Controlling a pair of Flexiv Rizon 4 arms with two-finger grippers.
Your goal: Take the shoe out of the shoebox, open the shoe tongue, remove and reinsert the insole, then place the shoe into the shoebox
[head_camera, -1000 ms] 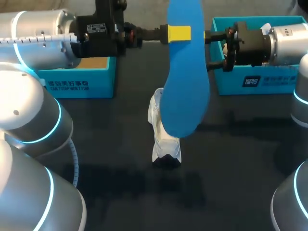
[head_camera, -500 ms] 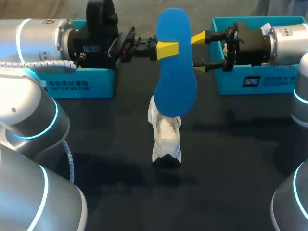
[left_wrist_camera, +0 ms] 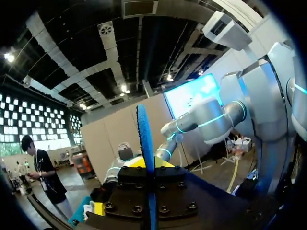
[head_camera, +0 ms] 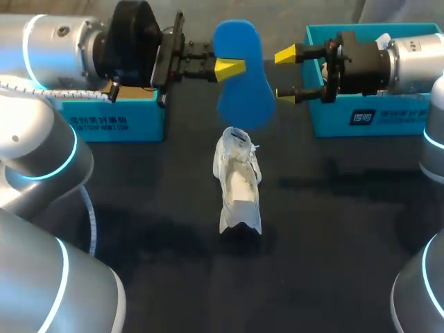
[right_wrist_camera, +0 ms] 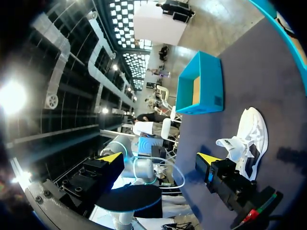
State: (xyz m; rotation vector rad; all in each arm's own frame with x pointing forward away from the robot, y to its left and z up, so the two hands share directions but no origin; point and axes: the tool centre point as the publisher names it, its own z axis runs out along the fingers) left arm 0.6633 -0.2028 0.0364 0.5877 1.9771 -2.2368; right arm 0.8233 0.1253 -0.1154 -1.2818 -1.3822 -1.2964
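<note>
Insole point(head_camera: 243, 97) has swung up since the earlier frames: it hung long and covered the shoe, now it is tipped up and looks short, with the shoe fully in sight under it. Left arm's wrist has rolled and pulled back a bit toward its own side. Right claw point(head_camera: 286, 74) was close against the insole a second ago, now its fingers stand apart and clear of it

Nearest: shoe point(head_camera: 239, 182), white, on the black table point(head_camera: 333, 229), below both claws and touched by neither. It stands on its sole, tongue end toward the claws, mouth looks open, no blue visible inside

Next out: left claw point(head_camera: 232, 68) is clenched on the insole near its upper end. One yellow tip shows on the face of it. Left wrist view shows the blue sheet edge-on running straight out between the fingers. Right claw sits just beside the insole on the far side from the left claw, released, holding nothing. Right wrist view shows both yellow tips wide apart with the table, shoe, insole and a teal box in view

Farthest: teal box point(head_camera: 111, 118) behind the left claw, second teal box point(head_camera: 333, 118) behind the right claw, both open-topped

Progress, judged: shoe out, tongue opened, insole removed. Left to do: reinsert insole, put shoe back in box. Roughly halfway
</note>
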